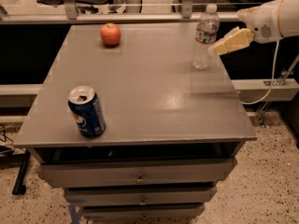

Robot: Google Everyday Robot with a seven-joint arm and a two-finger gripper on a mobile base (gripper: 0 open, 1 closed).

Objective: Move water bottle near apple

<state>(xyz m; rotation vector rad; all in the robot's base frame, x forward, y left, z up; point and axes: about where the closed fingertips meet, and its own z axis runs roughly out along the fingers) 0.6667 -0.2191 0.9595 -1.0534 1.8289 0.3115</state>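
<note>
The water bottle is a slim clear bottle with a white cap and a white-and-red label. It stands upright near the back right edge of the grey table. The apple, small and red-orange, sits at the back left of the table, far from the bottle. My gripper reaches in from the right on a white arm. Its pale yellow tip is right beside the bottle's right side at label height.
A blue soda can stands upright near the table's front left. The table tops a grey drawer cabinet. A metal rail runs behind the table, with chairs beyond. A cable hangs at the right.
</note>
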